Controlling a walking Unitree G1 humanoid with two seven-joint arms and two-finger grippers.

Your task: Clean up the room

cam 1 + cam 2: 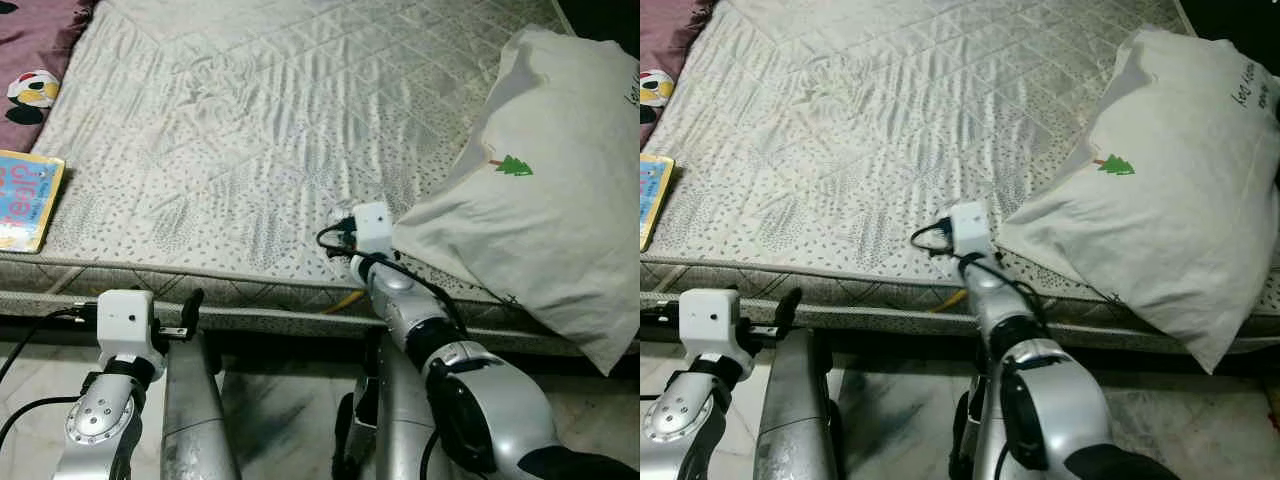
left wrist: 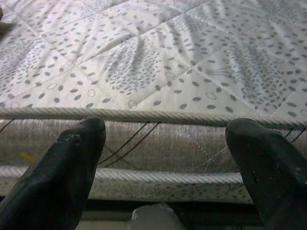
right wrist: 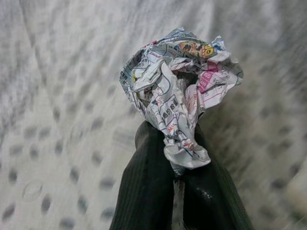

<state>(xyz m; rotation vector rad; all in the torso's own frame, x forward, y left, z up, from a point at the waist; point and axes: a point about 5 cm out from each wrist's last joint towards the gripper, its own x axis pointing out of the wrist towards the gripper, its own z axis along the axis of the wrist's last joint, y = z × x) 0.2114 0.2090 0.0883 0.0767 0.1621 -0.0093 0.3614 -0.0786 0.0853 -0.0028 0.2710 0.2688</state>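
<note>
Dim, flat indoor light with grainy head views, dark shadow under the mattress [image 1: 250, 130], and a blurred right-wrist background.

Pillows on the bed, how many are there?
1. The white pillow with a little green tree lies on the mattress, at its front right corner beside the right gripper. More could be out of view.

Right arm extended forward toward 12 o'clock, right gripper [image 3: 175, 167] fingers closed on a crumpled ball of printed paper. Left gripper [image 2: 165, 143] low at 9 o'clock, fingers spread wide.
</note>
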